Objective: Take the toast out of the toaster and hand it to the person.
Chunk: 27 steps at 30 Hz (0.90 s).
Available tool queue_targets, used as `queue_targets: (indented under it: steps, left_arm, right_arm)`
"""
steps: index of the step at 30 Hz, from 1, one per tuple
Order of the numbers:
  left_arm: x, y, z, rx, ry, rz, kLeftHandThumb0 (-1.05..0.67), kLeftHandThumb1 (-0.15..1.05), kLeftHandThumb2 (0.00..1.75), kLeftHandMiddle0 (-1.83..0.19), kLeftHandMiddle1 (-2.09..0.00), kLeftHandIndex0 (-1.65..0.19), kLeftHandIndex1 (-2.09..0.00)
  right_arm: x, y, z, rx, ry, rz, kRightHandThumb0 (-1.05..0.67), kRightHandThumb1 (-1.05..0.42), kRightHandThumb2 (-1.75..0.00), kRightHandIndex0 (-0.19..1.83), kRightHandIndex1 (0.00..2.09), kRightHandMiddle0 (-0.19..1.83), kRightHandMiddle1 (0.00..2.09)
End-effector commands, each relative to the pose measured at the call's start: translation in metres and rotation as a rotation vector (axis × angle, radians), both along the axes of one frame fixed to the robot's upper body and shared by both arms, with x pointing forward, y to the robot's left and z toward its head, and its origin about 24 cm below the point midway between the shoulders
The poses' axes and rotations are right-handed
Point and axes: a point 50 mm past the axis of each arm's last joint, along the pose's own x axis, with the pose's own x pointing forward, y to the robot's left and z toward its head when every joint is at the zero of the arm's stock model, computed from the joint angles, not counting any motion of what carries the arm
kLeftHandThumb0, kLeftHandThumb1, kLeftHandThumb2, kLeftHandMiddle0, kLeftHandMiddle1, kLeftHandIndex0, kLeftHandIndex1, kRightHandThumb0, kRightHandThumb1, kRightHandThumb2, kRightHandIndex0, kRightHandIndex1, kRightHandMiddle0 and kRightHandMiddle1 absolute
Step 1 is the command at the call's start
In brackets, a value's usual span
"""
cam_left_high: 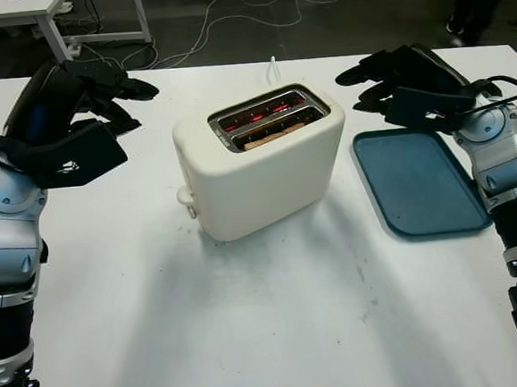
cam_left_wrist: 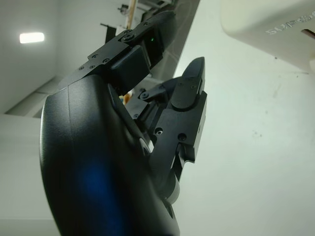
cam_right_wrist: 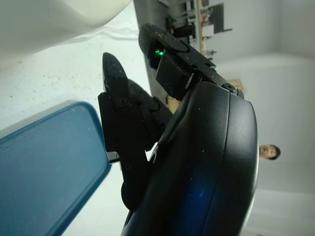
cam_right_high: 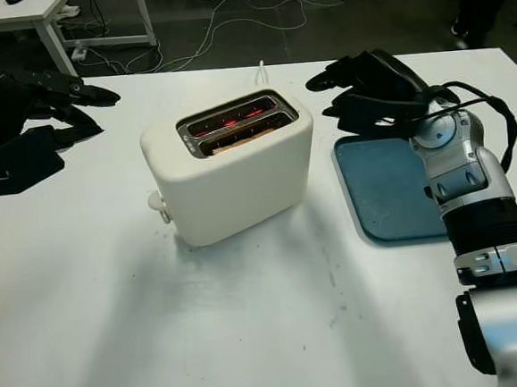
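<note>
While the cream toaster (cam_left_high: 260,162) stands near the middle of the white table (cam_left_high: 252,337), its two slots glow red inside and the toast (cam_left_high: 267,136) sits low in the nearer slot, its brown edge just showing. The left hand (cam_left_high: 112,102) is raised at the table's far left, open and holding nothing, well apart from the toaster. The right hand (cam_right_high: 358,91) hangs open to the toaster's right, above the far end of a blue tray (cam_left_high: 419,181) that lies flat just right of the toaster. The tabletop is scuffed with faint grey smudges toward the near side. Beyond the far edge — on a dark floor — pale cables (cam_left_high: 244,6) trail past the legs of another white table (cam_left_high: 47,13).
</note>
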Motion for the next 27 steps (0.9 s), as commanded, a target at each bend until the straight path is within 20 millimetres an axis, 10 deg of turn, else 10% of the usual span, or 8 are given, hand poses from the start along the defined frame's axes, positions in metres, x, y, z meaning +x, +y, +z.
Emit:
queue_targets:
  steps: [1, 27]
  left_arm:
    - [0.0002, -0.0005, 0.0026, 0.015, -0.015, -0.003, 0.05, 0.81, 0.0, -0.83, -0.68, -1.06, -0.03]
    - [-0.0006, -0.0005, 0.0014, 0.006, -0.026, 0.001, 0.05, 0.81, 0.0, -0.87, -0.66, -1.06, -0.03]
  right_arm:
    - [0.0001, 0.0001, -0.0002, 0.02, -0.007, 0.006, -0.25, -0.92, -0.07, 0.95, 0.02, 0.84, 0.01]
    - [-0.0007, 0.0011, -0.0026, 0.025, -0.003, 0.011, -0.29, -0.92, -0.07, 0.96, 0.02, 0.85, 0.0]
